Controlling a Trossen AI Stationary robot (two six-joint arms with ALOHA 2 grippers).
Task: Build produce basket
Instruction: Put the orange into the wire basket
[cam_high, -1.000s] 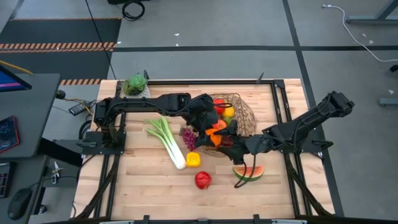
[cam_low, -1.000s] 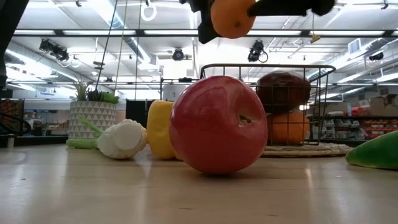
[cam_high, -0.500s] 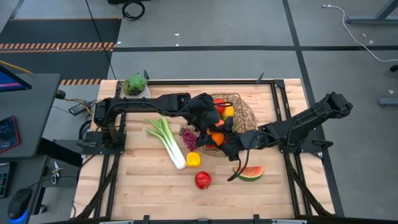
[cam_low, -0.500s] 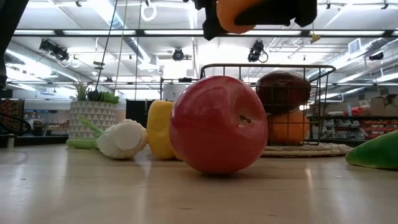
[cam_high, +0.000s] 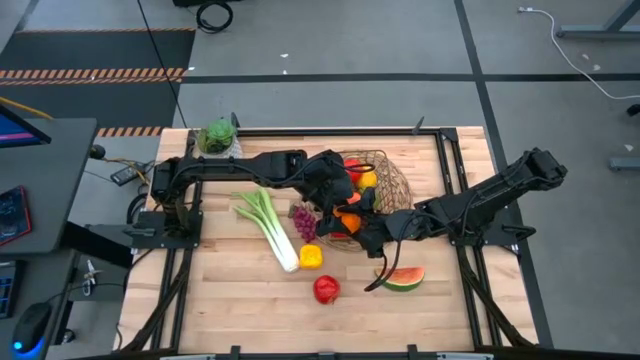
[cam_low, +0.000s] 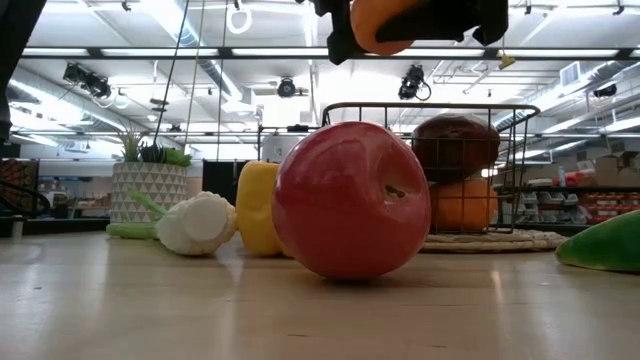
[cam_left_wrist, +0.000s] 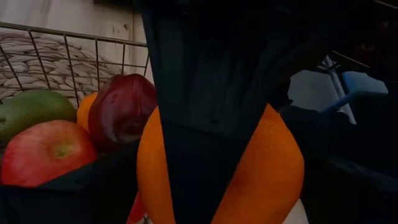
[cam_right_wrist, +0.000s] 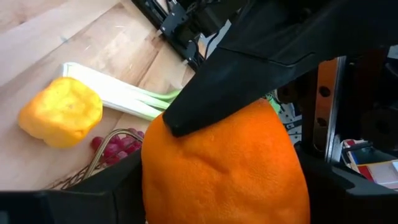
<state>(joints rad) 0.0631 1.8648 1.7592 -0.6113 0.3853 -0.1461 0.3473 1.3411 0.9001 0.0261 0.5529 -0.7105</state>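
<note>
**Orange lifted to the basket's near rim**

On the worktop (cam_high: 230, 290), a leek (cam_high: 270, 225), grapes (cam_high: 303, 217), a yellow pepper (cam_high: 311, 257) and a red apple (cam_high: 326, 289) lie loose. The left gripper (cam_high: 328, 192) crowds the orange (cam_high: 348, 221); whether it has clenched cannot be told. The orange sits about as high as a second ago, and a drop-in looks close. The basket (cam_high: 395, 180) already holds a bright apple (cam_left_wrist: 43, 149), a dark apple (cam_left_wrist: 121, 112), a green fruit (cam_left_wrist: 31, 112) and another orange. The right gripper (cam_high: 362, 232) is grasping the raised orange. The watermelon slice (cam_high: 402, 279) lies rightmost, outside.
</note>
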